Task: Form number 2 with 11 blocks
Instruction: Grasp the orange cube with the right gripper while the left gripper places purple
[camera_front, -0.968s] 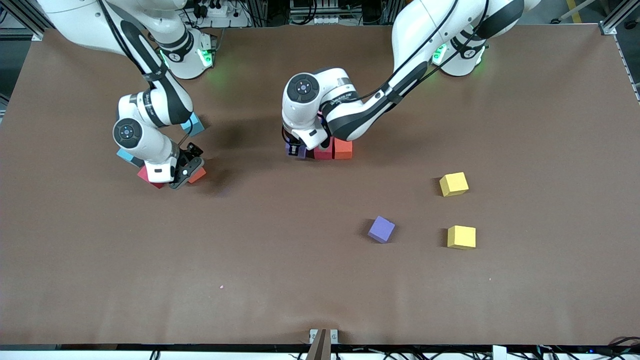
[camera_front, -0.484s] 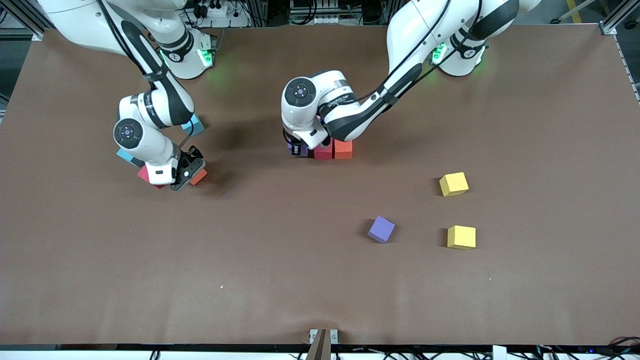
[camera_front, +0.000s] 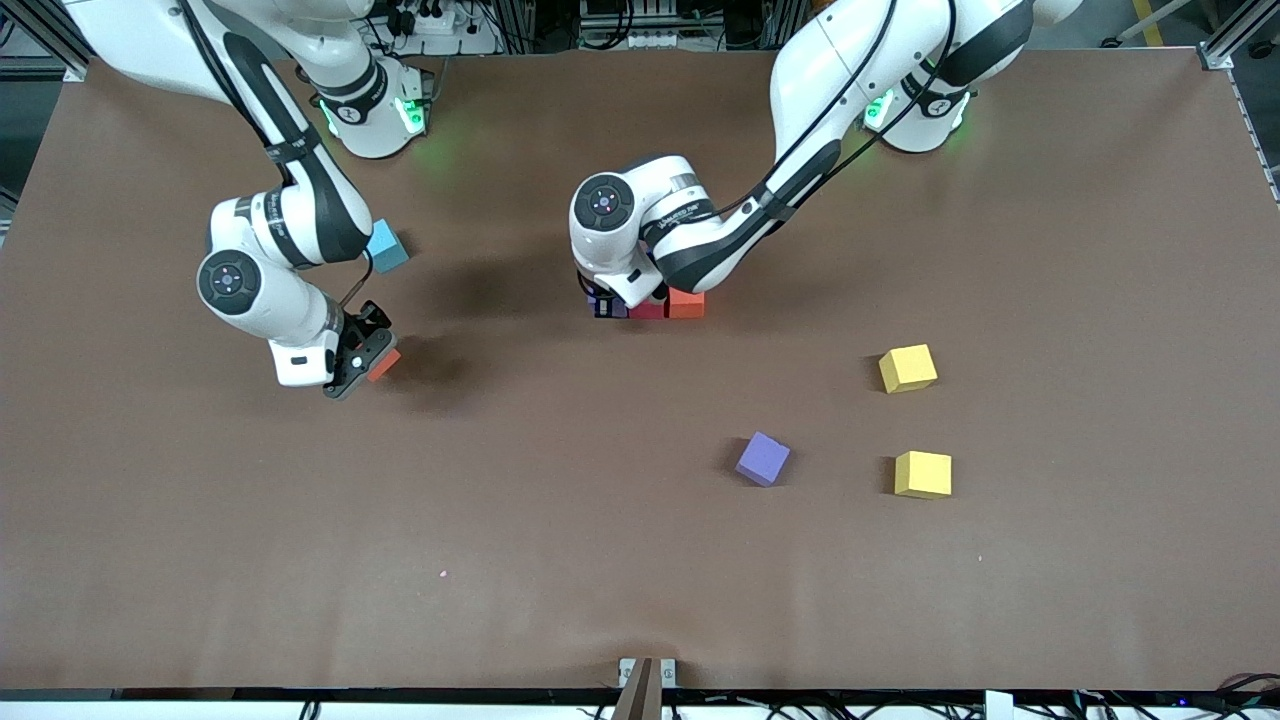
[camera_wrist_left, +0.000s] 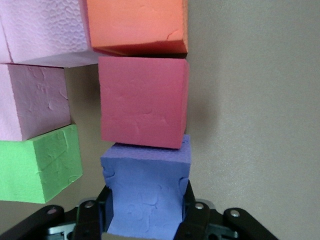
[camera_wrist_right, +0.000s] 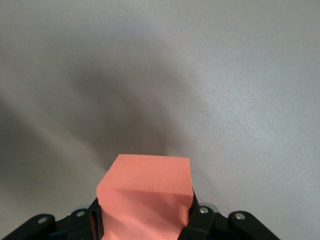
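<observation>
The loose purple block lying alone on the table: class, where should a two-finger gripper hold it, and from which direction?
Grip the purple block across two facing flat sides, coming straight down from above. It lies turned askew, so the fingers must rotate to match; nothing crowds it.

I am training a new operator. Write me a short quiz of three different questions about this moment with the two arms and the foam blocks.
1. True or false: the right tool holds an orange block.
2. Multiple choice: the block in the left tool is A) green, B) purple, C) yellow.
3. Short answer: how many yellow blocks lie loose toward the left arm's end of the table?

Key:
1. True; it is shut on the block, above the table.
2. B; the purple block touches a red block in the row.
3. Two.
</observation>
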